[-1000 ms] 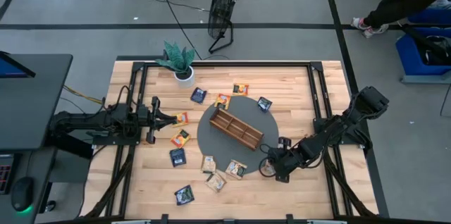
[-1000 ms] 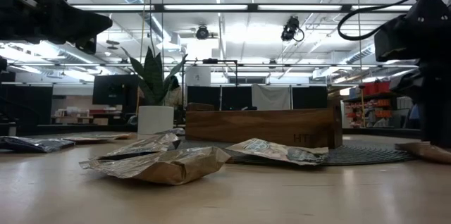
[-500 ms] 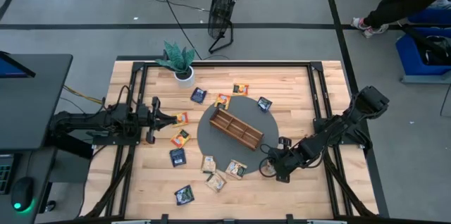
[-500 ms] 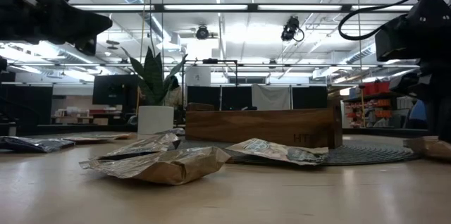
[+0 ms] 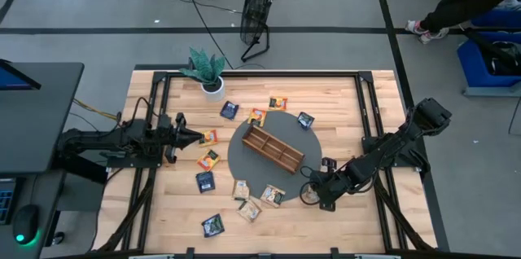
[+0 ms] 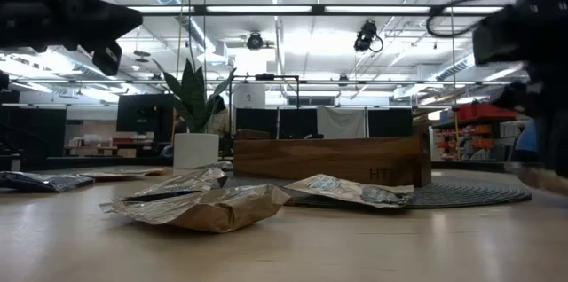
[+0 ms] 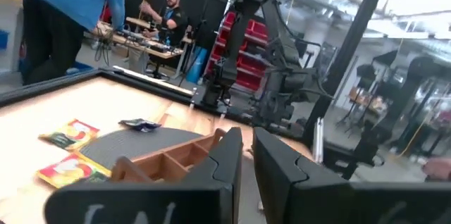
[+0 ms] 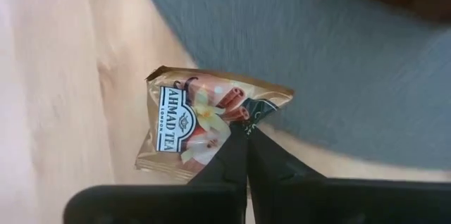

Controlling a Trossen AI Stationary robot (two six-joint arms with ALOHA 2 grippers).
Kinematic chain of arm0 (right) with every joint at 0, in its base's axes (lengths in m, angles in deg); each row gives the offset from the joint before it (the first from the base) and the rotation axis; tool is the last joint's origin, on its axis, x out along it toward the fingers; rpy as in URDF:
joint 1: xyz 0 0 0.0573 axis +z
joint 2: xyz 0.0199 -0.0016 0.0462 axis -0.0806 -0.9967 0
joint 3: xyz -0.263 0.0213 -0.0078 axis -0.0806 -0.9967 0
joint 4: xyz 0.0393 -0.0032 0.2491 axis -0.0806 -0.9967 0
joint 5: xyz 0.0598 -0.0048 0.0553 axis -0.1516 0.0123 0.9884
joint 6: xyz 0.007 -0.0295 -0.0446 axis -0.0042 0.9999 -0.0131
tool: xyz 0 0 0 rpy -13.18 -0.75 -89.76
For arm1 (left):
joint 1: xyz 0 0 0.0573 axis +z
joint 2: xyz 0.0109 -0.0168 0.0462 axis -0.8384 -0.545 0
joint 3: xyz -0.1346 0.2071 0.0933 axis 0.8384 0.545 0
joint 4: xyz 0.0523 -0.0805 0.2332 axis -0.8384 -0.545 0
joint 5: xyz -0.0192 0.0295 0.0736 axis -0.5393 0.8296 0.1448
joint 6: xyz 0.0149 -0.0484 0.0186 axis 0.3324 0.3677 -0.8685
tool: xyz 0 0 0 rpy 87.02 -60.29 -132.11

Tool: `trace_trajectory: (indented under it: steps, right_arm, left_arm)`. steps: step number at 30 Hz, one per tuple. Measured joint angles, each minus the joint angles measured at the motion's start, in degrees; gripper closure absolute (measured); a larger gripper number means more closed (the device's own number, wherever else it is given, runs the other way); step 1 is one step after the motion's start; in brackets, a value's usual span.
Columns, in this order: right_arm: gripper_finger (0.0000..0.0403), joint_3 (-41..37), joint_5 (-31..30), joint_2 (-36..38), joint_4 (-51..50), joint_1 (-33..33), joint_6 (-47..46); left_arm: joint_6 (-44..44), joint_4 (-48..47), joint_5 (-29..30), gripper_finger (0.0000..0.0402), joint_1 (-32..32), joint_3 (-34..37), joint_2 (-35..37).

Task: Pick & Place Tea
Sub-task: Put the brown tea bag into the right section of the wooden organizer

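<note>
1. At the grey mat's front right edge, the right gripper [image 8: 244, 131] has its fingers pressed together on one corner of a beige tea sachet [image 8: 204, 122]. In the last second the sachet has come up off the wood beside the grey mat [image 5: 305, 141], so the pick appears made and the carry is what remains.
2. Nearby, other beige sachets [image 5: 249, 209] lie loose on the counter, unmoved.
3. Mid-counter, the wooden tray [image 5: 273, 149] sits slantwise on the mat, the likely destination.
4. Level with the tray, the left gripper [image 5: 194, 137] has turned slightly, its fingers nearly together and empty, an orange sachet [image 5: 209, 138] just beyond them.
5. Farthest off, dark blue sachets [image 5: 230, 110] wait near the potted plant [image 5: 207, 72].
</note>
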Motion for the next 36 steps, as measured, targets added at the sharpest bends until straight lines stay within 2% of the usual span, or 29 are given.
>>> trace_trajectory:
  steps: [5, 12, 17, 24, 29, 36]
  right_arm:
    - [0.0402, 7.12, -5.90, 0.07, -6.00, -0.41, 4.87]
    - [0.0402, 12.57, -11.30, 0.11, -8.29, -3.59, 12.80]
    - [0.0402, 14.01, -13.77, 0.11, -8.43, -6.57, 17.97]
    - [0.0403, 15.40, -19.58, 0.13, -8.55, -10.45, 22.70]
    - [0.0403, 16.70, -23.03, 0.13, -8.62, -13.09, 25.23]
    - [0.0403, 19.14, -29.46, 0.13, -8.29, -15.47, 28.73]
  left_arm:
    - [5.57, 2.63, 0.03, 0.0360, 0.01, 0.01, -0.52]
    - [6.03, 8.26, 0.67, 0.0345, -0.14, 0.02, -6.11]
    - [5.60, 17.49, 0.79, 0.0288, -0.98, -0.07, -14.36]
    - [4.83, 19.06, 3.33, 0.0220, -0.96, -4.43, -27.71]
    - [2.11, 18.86, 5.47, 0.0205, -0.86, -9.89, -37.81]
    - [-2.16, 18.91, 5.46, 0.0206, -0.85, -18.28, -50.47]
